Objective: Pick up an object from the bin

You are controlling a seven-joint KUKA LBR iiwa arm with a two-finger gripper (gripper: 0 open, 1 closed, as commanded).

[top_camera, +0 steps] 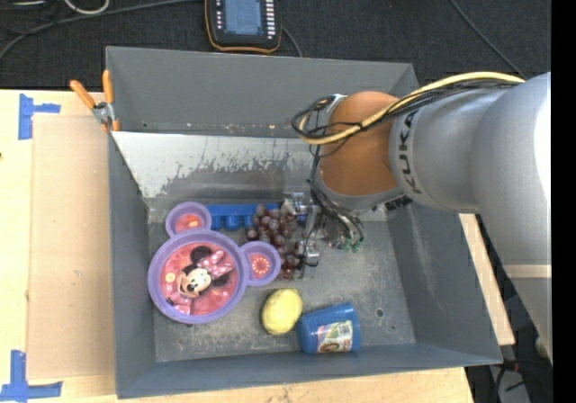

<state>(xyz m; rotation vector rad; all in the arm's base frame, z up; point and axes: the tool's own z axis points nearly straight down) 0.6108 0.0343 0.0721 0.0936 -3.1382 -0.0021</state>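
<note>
One gripper (308,248) hangs low over the right edge of a bunch of dark grapes (267,226) (open or closed, I cannot tell). The grapes lie in the middle of the bin (396,302), beside a purple mouse plate (154,281).

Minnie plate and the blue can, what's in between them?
A yellow lemon lies between the plate and the can on the bin floor, as the camera view shows.
</note>
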